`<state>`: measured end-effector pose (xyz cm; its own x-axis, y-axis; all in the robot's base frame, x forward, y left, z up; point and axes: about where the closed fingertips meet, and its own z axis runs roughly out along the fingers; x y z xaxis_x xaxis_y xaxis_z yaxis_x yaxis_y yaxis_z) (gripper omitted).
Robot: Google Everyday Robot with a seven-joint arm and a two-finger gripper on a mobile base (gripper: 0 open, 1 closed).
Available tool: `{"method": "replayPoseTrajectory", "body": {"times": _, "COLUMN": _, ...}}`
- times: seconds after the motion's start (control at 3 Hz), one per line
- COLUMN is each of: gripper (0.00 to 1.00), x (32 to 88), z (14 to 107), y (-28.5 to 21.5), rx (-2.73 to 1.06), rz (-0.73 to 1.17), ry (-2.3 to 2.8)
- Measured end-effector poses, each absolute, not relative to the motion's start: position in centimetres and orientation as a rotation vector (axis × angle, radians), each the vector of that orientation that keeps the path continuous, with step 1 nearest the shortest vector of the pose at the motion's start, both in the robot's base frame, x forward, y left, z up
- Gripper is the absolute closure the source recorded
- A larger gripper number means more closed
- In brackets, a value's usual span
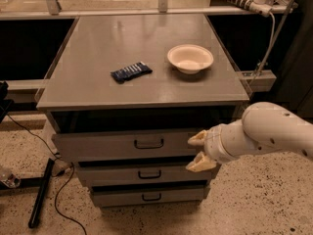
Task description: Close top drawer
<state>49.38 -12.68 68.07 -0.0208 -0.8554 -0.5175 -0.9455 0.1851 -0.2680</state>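
The top drawer [112,145] is a wide grey drawer under the grey tabletop [98,89]. It stands pulled out a little, with a dark gap above its front. A small black loop handle [149,144] sits at the middle of its flat front. My gripper [198,152] is at the right end of the drawer front, on a thick white arm [264,133] coming in from the right. Its two cream fingers [197,138] stand apart, one above the other, holding nothing.
Two narrower grey drawers, middle [142,174] and bottom [146,196], sit below. On the tabletop lie a dark blue packet [130,72] and a cream bowl [190,58]. A black stand leg and cable [41,192] lie on the floor at left.
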Motion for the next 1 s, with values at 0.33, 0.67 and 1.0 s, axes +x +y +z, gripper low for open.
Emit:
{"method": "replayPoseTrajectory", "body": {"times": 0.33, "gripper": 0.00, "x": 49.4, "z": 68.1, "y": -12.7, "rx": -1.685, "rz": 0.202, "ry": 1.889}}
{"method": "replayPoseTrajectory", "body": {"times": 0.67, "gripper": 0.00, "x": 52.0, "z": 67.6, "y": -10.4, "rx": -1.712, "rz": 0.207, "ry": 1.868}}
{"method": "replayPoseTrajectory", "body": {"times": 1.0, "gripper": 0.00, "x": 52.1, "z": 67.6, "y": -9.9, "rx": -1.721, "rz": 0.211, "ry": 1.860}}
